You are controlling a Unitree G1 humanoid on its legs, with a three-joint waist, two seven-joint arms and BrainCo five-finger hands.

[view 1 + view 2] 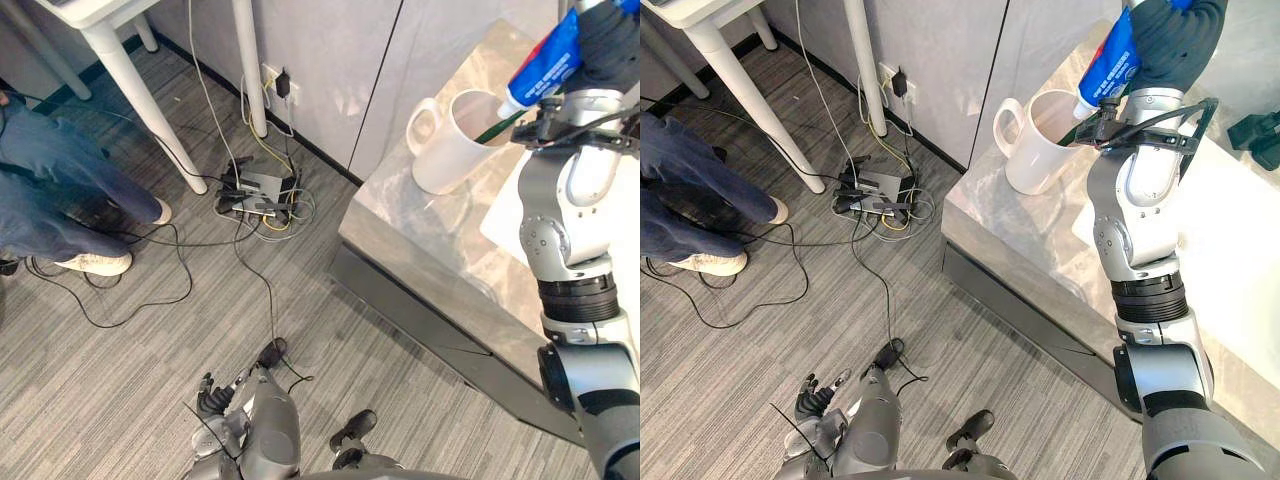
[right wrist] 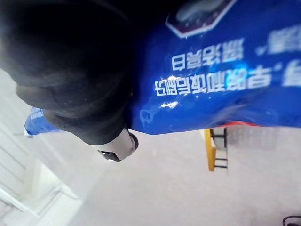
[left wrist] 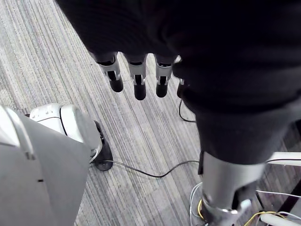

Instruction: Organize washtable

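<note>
Right hand [image 1: 1175, 38] seems curled round the tube [image 1: 1103, 66], which slants, cap end down toward the mug [image 1: 1038, 150].

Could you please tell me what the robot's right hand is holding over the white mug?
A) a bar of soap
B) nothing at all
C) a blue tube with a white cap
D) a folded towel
C: the right hand is curled round a blue tube whose white cap points down at the rim of the white mug.

place: office or lab | grey carpet [image 1: 120, 400] | white desk legs [image 1: 140, 100] | power strip [image 1: 255, 190] | marble counter [image 1: 440, 240]
</note>
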